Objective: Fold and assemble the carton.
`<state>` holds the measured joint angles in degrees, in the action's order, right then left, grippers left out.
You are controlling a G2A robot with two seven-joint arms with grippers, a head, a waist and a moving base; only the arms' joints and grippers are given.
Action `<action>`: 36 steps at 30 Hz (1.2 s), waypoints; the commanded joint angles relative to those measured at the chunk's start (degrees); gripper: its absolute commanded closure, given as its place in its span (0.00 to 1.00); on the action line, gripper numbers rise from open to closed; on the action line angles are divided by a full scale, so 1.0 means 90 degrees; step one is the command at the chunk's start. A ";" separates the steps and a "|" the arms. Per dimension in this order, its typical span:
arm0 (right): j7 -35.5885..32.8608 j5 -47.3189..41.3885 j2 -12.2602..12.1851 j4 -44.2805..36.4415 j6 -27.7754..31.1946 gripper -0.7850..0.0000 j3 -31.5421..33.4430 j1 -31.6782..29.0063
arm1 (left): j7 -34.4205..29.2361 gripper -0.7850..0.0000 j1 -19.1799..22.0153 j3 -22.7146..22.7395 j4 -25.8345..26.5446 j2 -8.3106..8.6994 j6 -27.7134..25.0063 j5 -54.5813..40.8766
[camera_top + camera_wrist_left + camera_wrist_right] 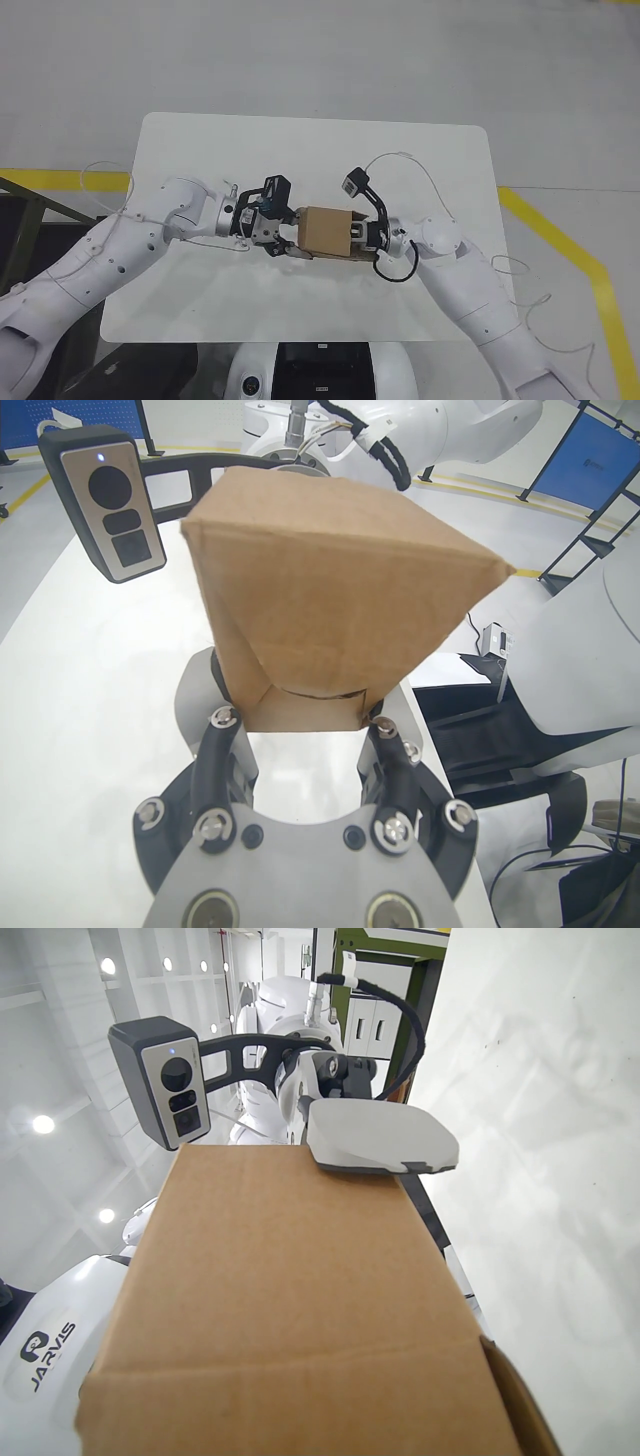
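Left pincer (301, 712) clamps one end of carton (325, 590).

Bright overhead light, soft shadows, fisheye edges

A white table (200, 300) stands on a grey floor (300, 60) with a yellow line (572, 245) painted on it. Blue boards (602, 460) on black legs stand on the floor past the table. Round lights (43, 1124) shine from the white ceiling.

We'd call the carton (325, 600) matt brown cardboard, fuzzy-edged; the tabletop (85, 710) is smooth, slightly glossy; the left hand (304, 722) is brushed metal plus black plastic.
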<state>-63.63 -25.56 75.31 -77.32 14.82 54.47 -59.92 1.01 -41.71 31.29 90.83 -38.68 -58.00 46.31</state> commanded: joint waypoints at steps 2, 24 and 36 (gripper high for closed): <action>0.0026 -0.0022 0.0004 0.0010 0.0015 1.00 -0.0014 0.0015 | 0.0034 0.60 0.0002 -0.0008 -0.0007 0.0010 0.0000 0.0005; -0.0602 -0.1549 0.0037 0.0303 0.0532 1.00 0.0158 -0.0080 | 0.0806 0.00 -0.0219 0.0429 0.0538 0.0399 0.0000 0.0016; -0.0583 -0.1001 -0.0005 0.0164 0.0395 1.00 0.0093 -0.0120 | 0.1181 0.00 -0.0474 0.0950 0.0366 0.0596 0.0000 -0.0488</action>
<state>-68.91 -34.59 75.27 -75.74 18.41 55.34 -60.93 11.89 -45.90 39.76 94.08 -33.24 -58.00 42.17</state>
